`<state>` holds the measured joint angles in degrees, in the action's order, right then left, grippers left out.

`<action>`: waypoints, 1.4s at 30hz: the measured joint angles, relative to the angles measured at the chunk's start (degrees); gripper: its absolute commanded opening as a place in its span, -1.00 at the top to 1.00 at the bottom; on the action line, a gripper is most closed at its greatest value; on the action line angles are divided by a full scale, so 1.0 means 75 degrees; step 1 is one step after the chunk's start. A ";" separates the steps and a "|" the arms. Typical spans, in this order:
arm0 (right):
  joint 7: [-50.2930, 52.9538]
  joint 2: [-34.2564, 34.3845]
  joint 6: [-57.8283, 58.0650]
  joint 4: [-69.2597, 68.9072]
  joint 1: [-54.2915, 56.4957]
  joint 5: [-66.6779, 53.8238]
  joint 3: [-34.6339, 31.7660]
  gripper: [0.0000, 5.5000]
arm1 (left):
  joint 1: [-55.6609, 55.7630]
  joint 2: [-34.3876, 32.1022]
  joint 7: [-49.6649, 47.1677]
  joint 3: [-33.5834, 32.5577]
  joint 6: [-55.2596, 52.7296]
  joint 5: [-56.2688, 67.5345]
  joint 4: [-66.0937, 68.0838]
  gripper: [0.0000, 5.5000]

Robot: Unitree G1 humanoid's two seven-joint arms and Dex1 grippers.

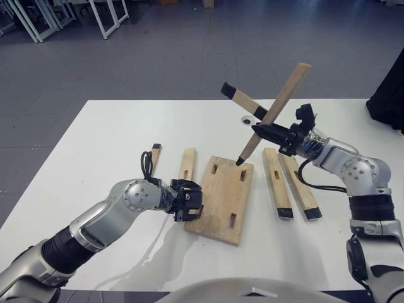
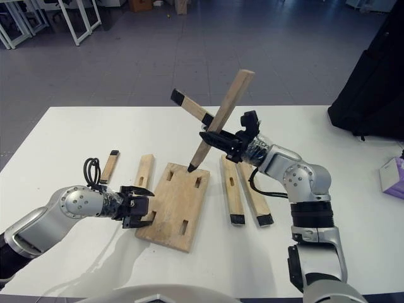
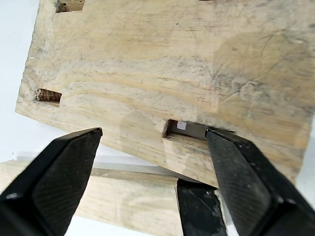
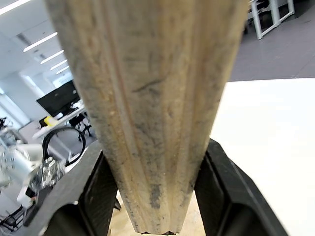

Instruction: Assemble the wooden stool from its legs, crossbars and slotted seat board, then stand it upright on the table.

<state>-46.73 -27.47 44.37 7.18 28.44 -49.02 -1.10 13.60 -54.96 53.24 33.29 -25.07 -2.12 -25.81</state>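
Surroundings: floor and clutter.
A black fabric bundle (image 2: 372,82) is standing on the white table at far right; a purple box (image 2: 394,177) is lying nearer; white metal frames (image 1: 104,16) are standing far left.

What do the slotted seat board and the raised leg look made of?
Seat board: pale bare wood, apparently unvarnished; grain and rough-cut slots show, no gloss. Leg: same bare wood by its grain; its black tip looks painted or capped, unclear which.

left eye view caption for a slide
Right gripper holds crossed leg assembly tip-down at seat board; left gripper at board's edge.
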 measured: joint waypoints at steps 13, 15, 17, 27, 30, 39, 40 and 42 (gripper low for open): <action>-0.2054 -0.0005 -0.1225 0.1942 0.0106 0.1795 0.0755 0.27 | 0.0114 0.0024 0.0656 -0.0350 0.0793 -0.0070 0.0921 -0.42; -0.2085 -0.0005 -0.1224 0.1865 0.0031 0.1826 0.0687 0.27 | 0.0044 0.0055 0.0644 -0.0419 0.0783 -0.0070 0.0905 -0.42; -0.2053 -0.0008 -0.1226 0.1607 -0.0156 0.1853 0.0602 0.27 | -0.0042 0.0074 0.0607 -0.0495 0.0754 -0.0070 0.0868 -0.42; -0.1070 0.0030 -0.2467 -0.0580 -0.1568 0.2902 0.1230 0.27 | -0.0265 0.0348 0.0472 -0.0740 0.0227 -0.0338 0.0551 -0.42; -0.0889 -0.0042 -0.3237 -0.0802 -0.1691 0.3334 0.1616 0.27 | -0.0298 0.0439 0.0472 -0.0817 0.0026 -0.0373 0.0409 -0.42; -0.0703 -0.0458 -0.4366 -0.0781 -0.1788 0.3493 0.2245 0.27 | -0.0503 0.0626 0.0409 -0.0990 -0.0351 -0.0429 0.0168 -0.42; -0.0749 -0.0458 -0.4329 -0.0670 -0.1744 0.3381 0.2216 0.27 | -0.0523 0.0641 0.0406 -0.1019 -0.0358 -0.0429 0.0166 -0.42; -0.1048 -0.0454 -0.4181 -0.0089 -0.1512 0.2984 0.2105 0.27 | -0.0560 0.0670 0.0404 -0.1055 -0.0372 -0.0428 0.0151 -0.42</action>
<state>-54.58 -30.88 13.02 6.52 17.10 -26.63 14.69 9.40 -49.93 56.26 25.37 -27.86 -5.33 -24.68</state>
